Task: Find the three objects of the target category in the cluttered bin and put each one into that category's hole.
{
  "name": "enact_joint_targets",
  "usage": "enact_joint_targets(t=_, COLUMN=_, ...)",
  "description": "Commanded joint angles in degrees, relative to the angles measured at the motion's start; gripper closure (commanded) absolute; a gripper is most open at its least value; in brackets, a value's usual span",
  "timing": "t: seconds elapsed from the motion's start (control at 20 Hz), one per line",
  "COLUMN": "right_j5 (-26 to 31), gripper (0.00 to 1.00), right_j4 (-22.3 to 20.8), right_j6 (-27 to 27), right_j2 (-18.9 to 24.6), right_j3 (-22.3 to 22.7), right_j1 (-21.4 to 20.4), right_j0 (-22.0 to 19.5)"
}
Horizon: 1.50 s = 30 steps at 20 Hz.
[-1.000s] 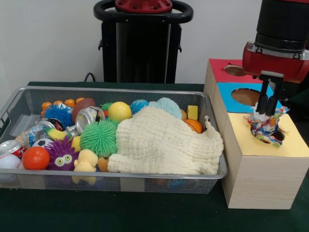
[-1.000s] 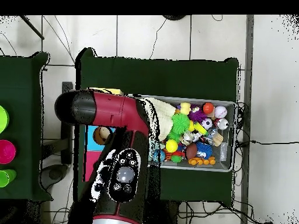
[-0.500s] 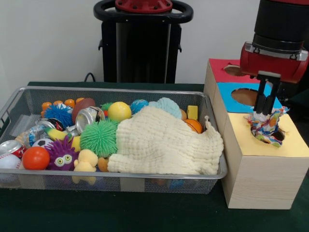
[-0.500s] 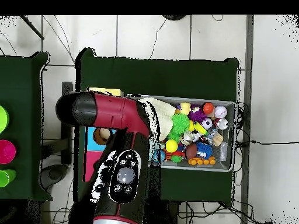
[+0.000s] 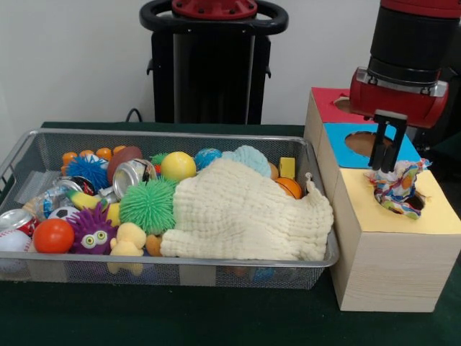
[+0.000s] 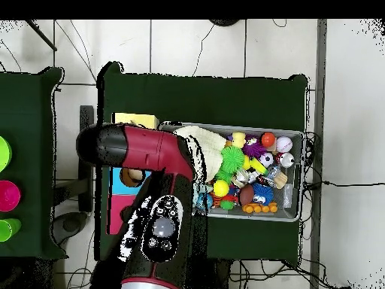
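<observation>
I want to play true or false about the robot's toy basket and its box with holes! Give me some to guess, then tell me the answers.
1. A patterned cloth sticks out of the hole in the box's yellow top. True.
2. The end effector is inside the basket. False: it hangs above the cloth, over the box.
3. A cream cloth covers part of the toys. True.
4. The spiky green ball lies on the box. False: it is in the basket, beside the cream cloth.
5. The blue hole has a toy stuck in it. False: it looks empty.
</observation>
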Motion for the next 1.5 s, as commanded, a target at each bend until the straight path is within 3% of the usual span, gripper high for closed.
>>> enact_joint_targets(t=0.05, right_j5=-3.2, gripper=1.0, right_j4=0.3, right_j6=11.2, right_j2=3.9, right_j3=5.4, right_j1=3.2, right_j0=0.5)
enact_joint_targets(t=0.75, right_j5=-0.2, gripper=1.0, right_j4=2.8, right_j6=13.4, right_j2=3.5, right_j3=3.1, right_j1=2.5, right_j0=2.2)
enact_joint_targets(t=1.5, right_j5=-9.0, gripper=1.0, right_j4=2.0, right_j6=14.5, right_j2=0.6, right_j3=-2.2, right_j1=9.5, right_j0=3.0)
